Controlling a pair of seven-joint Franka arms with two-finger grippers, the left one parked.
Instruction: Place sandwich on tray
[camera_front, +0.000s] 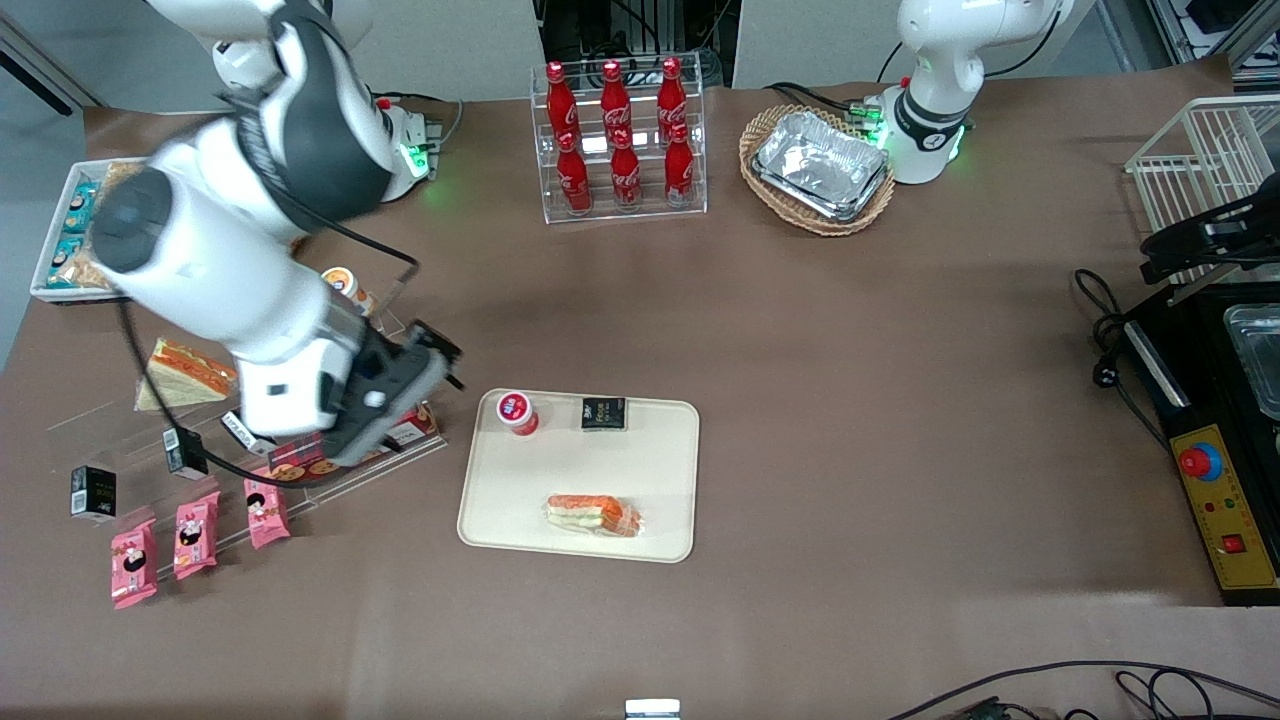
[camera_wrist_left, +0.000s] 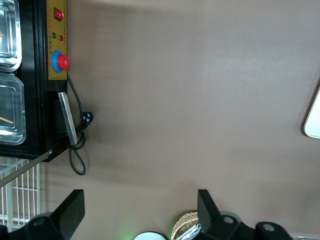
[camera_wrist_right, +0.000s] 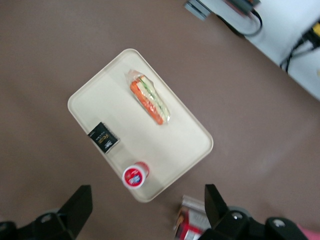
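The sandwich (camera_front: 593, 514) lay flat on the tray (camera_front: 520, 500), in the half nearer the front camera, its orange stripes plain through the clear wrap. On the same tray, farther from the camera, sat a small red-lidded cup (camera_front: 517, 411) and beside it a little black packet (camera_front: 604, 413), both well apart from the sandwich. The pincer (camera_wrist_right: 145, 210) hung high above the counter (camera_front: 850, 350), off toward the working arm's end, over the clear display stand of snacks (camera_front: 330, 460) just beside the tray. Its fingers (camera_wrist_right: 77, 207) stood wide apart, and nothing was between them. From the wrist camera the whole tray showed below, sandwich, packet and cup all lying free.
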